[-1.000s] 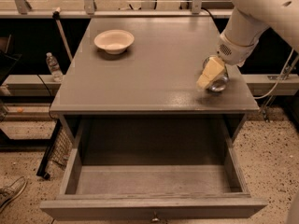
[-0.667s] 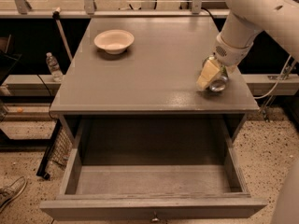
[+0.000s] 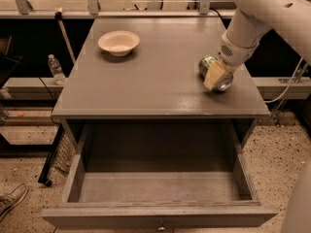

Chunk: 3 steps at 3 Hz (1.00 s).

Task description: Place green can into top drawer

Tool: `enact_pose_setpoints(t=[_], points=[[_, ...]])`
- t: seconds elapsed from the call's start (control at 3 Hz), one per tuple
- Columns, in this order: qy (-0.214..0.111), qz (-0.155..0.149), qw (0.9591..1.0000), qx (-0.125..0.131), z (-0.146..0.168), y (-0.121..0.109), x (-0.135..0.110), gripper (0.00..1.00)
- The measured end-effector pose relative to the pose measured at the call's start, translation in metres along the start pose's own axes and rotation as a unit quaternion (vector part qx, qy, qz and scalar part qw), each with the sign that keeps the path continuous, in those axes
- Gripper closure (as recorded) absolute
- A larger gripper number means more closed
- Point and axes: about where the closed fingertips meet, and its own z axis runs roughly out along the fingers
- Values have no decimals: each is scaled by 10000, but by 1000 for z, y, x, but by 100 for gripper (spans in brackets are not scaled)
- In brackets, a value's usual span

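The green can point(image 3: 209, 64) lies on its side near the right edge of the grey tabletop point(image 3: 155, 81), its silver end point(image 3: 225, 83) facing the front. My gripper point(image 3: 216, 74) comes down from the white arm at the upper right and is closed around the can, with one tan finger point(image 3: 214, 75) across its front. The top drawer point(image 3: 155, 187) is pulled open below the tabletop. Its grey inside holds nothing, and a small metal knob point(image 3: 159, 225) shows on the front panel.
A cream bowl point(image 3: 119, 41) stands at the back left of the tabletop. A clear plastic water bottle point(image 3: 56, 68) stands on a low ledge to the left. A shoe point(image 3: 12, 198) is on the floor at the lower left. Cables run at the right.
The arm has shifted slightly and the can's green side now shows more to the left of the finger. The drawer and the bowl have not moved.
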Motion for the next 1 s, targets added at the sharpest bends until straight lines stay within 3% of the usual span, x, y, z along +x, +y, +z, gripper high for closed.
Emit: enact_pose_setpoints(t=[0.33, 0.67, 1.0], points=[[-234, -776, 9966, -129, -27, 26, -6, 98], [-431, -1724, 9836, -309, -58, 56, 0, 100], [-469, -2065, 9768, -317, -61, 60, 0, 100]])
